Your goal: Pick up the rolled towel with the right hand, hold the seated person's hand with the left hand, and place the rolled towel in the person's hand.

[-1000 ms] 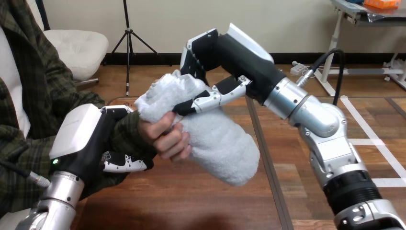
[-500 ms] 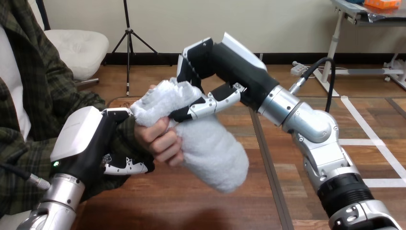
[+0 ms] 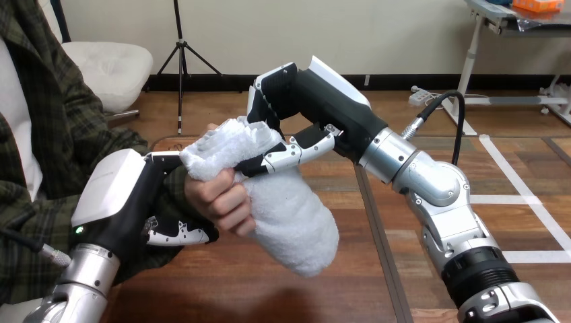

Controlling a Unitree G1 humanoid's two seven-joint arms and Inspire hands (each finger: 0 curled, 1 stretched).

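Right hand pinches the upper end of the rolled towel; the person's hand clasps it just below, left hand gripping their wrist.

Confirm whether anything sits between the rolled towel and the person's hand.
Nothing visible. The rolled towel is in the person's hand, whose fingers wrap its middle. The right hand pinches the towel's upper end from the right; the left hand grips the person's wrist.

White fluffy rolled towel slants, top toward ten o'clock, bottom toward four; the person's hand, at its nine o'clock, curls round its upper part.
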